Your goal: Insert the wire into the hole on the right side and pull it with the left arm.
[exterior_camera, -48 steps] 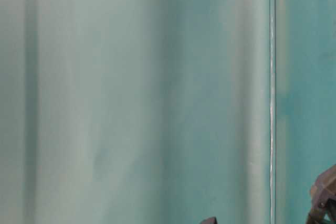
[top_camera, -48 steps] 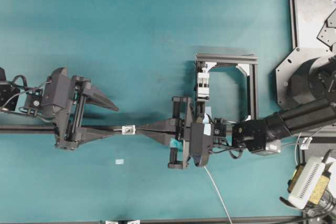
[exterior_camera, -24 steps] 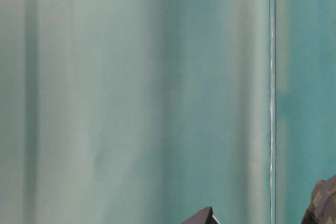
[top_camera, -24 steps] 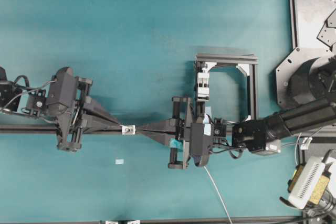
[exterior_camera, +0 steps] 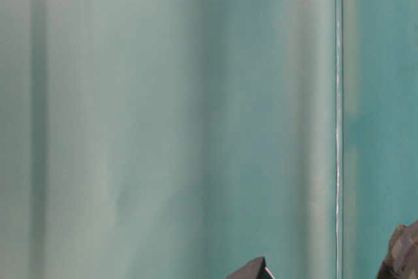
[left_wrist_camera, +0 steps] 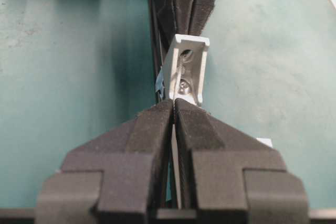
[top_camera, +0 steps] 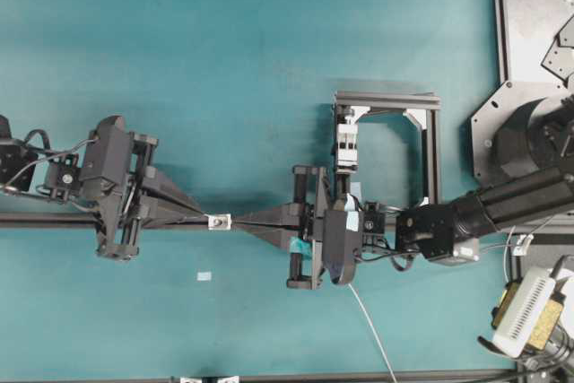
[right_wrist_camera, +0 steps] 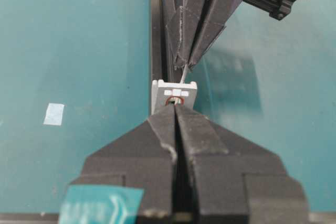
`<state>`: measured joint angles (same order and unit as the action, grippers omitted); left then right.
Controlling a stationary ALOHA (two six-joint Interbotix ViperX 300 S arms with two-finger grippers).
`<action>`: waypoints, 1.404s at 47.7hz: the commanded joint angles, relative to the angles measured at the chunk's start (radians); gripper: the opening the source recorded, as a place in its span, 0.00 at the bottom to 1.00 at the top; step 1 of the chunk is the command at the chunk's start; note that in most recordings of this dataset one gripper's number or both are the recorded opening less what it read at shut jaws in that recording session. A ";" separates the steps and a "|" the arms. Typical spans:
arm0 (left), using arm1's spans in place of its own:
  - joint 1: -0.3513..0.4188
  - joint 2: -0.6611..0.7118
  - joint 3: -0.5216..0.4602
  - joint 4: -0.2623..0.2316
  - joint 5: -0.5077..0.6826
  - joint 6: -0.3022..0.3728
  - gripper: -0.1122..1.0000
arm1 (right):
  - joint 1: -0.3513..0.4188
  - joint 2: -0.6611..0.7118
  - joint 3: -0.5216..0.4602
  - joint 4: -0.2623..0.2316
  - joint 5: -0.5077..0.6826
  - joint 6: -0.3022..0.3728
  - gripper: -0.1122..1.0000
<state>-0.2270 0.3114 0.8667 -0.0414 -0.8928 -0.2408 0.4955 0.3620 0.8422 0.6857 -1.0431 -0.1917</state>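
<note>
The left end effector [top_camera: 203, 218] has clenched on the wire [right_wrist_camera: 183, 73] beside the bracket [top_camera: 217, 221]; the right end effector [top_camera: 240, 220] stays clenched.

small pale tape patch [top_camera: 204, 276] on teal table [top_camera: 224, 42], black frame [top_camera: 387, 100] nearby

Your left end effector [top_camera: 199, 216] is all black with tapered fingers and thin black cables; your right end effector [top_camera: 242, 219] carries a teal pad.
</note>
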 commanded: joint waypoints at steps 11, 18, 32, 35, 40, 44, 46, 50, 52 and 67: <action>-0.005 -0.034 -0.011 -0.002 -0.005 0.002 0.01 | -0.006 -0.040 -0.005 0.000 0.003 0.003 0.15; -0.009 -0.038 -0.009 -0.002 -0.003 0.002 0.01 | -0.006 -0.057 -0.002 0.000 0.020 0.003 0.46; -0.023 -0.083 0.014 0.000 0.038 0.008 0.01 | -0.006 -0.091 0.003 -0.005 0.081 -0.002 0.85; -0.023 -0.101 0.029 0.000 0.061 0.008 0.01 | -0.006 -0.092 0.005 -0.005 0.089 -0.002 0.85; -0.026 -0.140 0.069 0.000 0.089 0.008 0.01 | -0.006 -0.097 0.006 -0.005 0.097 -0.002 0.85; -0.028 -0.178 0.109 -0.002 0.098 0.008 0.01 | -0.006 -0.097 0.006 -0.005 0.098 -0.002 0.85; -0.028 -0.199 0.130 0.000 0.100 0.008 0.01 | -0.006 -0.097 0.006 -0.005 0.097 0.000 0.85; -0.031 -0.247 0.178 -0.002 0.100 0.006 0.01 | -0.006 -0.097 0.006 -0.005 0.098 -0.002 0.85; -0.032 -0.268 0.199 -0.002 0.100 0.006 0.01 | -0.006 -0.097 0.006 -0.005 0.097 0.000 0.85; -0.038 -0.410 0.324 0.000 0.104 0.006 0.01 | -0.006 -0.097 0.008 -0.005 0.098 -0.002 0.85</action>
<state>-0.2592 -0.0476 1.1720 -0.0414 -0.7869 -0.2362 0.4909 0.3007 0.8544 0.6842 -0.9403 -0.1917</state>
